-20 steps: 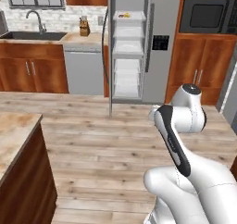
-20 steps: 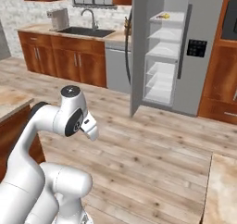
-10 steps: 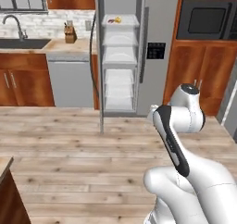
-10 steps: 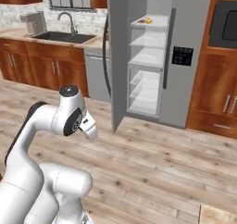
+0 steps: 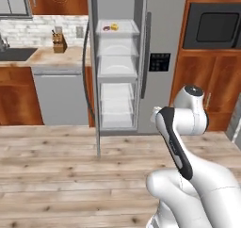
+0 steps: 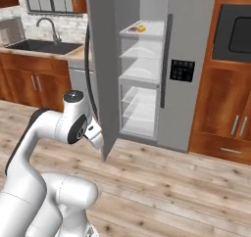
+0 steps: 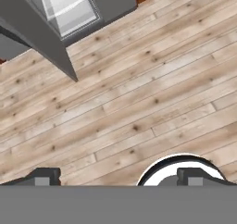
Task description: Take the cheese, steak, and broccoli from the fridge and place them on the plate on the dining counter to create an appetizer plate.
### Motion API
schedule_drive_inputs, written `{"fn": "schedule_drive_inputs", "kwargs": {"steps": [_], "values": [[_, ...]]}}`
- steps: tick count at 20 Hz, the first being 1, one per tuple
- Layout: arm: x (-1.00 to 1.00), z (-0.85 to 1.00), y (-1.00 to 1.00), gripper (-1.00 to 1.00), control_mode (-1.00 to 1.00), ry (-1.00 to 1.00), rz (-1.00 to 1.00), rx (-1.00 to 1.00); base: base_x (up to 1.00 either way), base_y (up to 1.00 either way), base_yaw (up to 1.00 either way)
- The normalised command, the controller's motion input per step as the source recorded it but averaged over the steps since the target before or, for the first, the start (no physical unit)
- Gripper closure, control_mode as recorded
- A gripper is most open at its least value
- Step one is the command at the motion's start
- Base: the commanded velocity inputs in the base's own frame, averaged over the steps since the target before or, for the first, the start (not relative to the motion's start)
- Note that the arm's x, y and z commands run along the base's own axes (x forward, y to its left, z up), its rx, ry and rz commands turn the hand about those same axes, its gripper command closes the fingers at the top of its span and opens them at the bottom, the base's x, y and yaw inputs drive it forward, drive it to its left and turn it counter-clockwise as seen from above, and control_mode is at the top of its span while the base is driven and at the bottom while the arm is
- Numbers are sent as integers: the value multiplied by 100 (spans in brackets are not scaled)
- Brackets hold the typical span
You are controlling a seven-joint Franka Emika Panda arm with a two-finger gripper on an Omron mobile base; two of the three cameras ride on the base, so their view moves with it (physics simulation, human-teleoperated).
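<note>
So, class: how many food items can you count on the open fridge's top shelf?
2: the steak on the left and the cheese beside it on the right. Others, like broccoli, may be hidden.

A tall grey steel-coloured fridge point(image 5: 155, 43) stands between a dishwasher panel and wooden cabinets, its left door point(image 5: 93, 81) swung wide open toward the viewer. Inside, the white interior holds a stack of clear shelves and drawers. On the top shelf point(image 5: 117, 30) lie two small food items close together: a flat reddish-pink steak point(image 5: 107, 28) on the left and a yellow-orange cheese point(image 5: 115, 27) wedge just beside it on the right. From the right base camera the same cheese point(image 6: 141, 28) and steak point(image 6: 133, 30) rest on that top shelf. In the hand camera, the fridge's lower drawers point(image 7: 65, 8) and door edge appear at the top.
</note>
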Motion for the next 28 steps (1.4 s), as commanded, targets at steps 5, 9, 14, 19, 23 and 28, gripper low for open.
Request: {"fn": "schedule_drive_inputs", "kwargs": {"steps": [5,9,14,19,23,28], "values": [[0,0,0,-100,100,0,0,0,100,21,-7],[0,0,0,-100,100,0,0,0,100,10,-4],[0,0,0,-100,100,0,0,0,100,0,-1],[0,0,0,-100,100,0,0,0,100,7,1],[0,0,0,-100,100,0,0,0,100,1,7],[0,0,0,-100,100,0,0,0,98,13,14]]}}
